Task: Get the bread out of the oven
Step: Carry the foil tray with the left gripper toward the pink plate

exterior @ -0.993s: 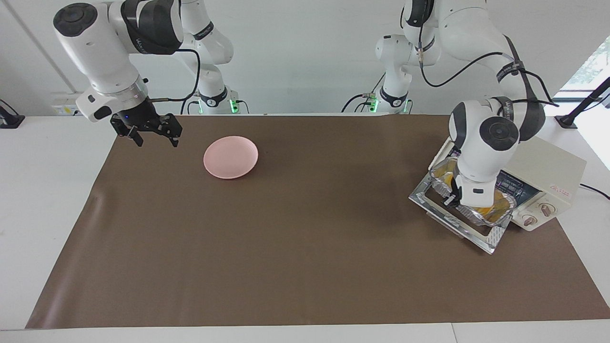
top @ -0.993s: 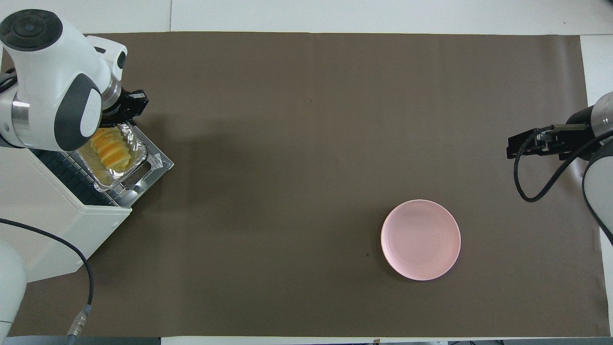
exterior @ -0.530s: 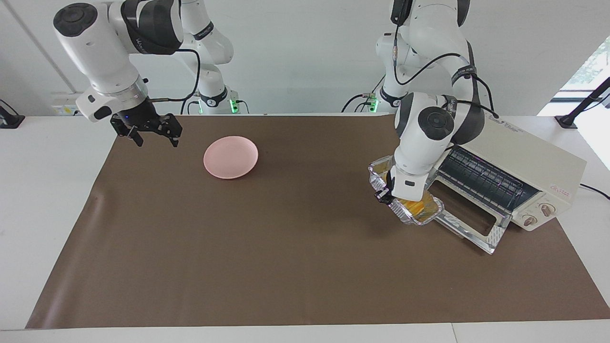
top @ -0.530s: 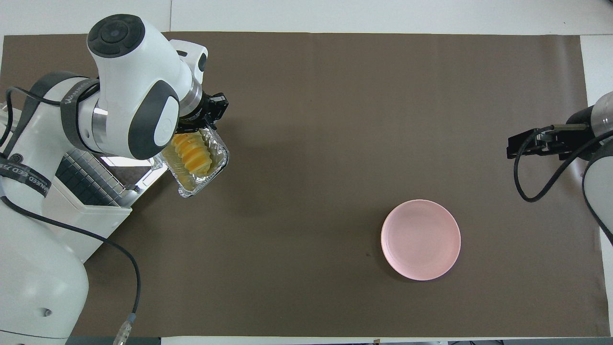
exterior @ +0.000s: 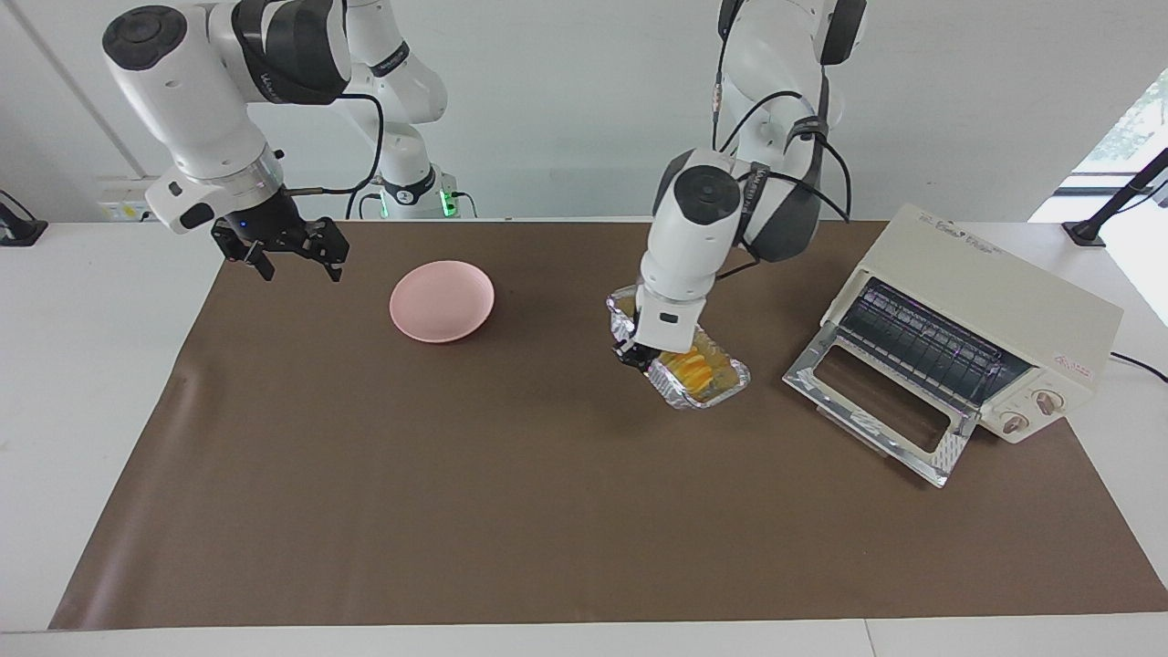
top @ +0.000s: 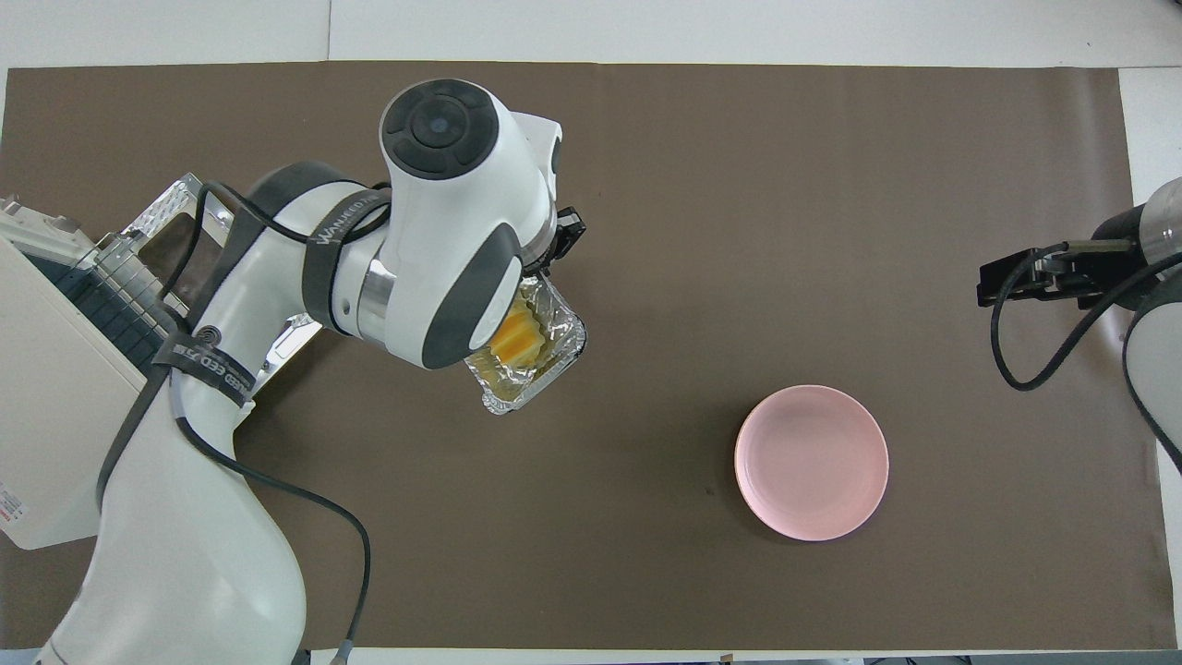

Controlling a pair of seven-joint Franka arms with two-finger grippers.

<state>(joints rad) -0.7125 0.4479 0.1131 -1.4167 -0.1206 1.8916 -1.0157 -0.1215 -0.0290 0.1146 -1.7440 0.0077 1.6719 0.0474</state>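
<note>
The left gripper (exterior: 636, 356), jaws clenched on the foil tray's (exterior: 698, 392) rim, holds the bread (exterior: 689, 370) over the desk (exterior: 547, 511) between the open oven (exterior: 967, 356) and pink plate (exterior: 442, 300). Best done level and slow — a one-edge grip could tip it. The right gripper (exterior: 290, 254) waits beside the plate, jaws released.

Bare mat (exterior: 566, 511) between plate (exterior: 442, 300) and oven (exterior: 985, 342).

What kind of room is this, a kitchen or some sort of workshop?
Likely a robotics lab staged as a kitchen: a toaster oven with its door open, a foil tray holding bread carried by the left gripper, and a pink plate on a brown mat.
</note>
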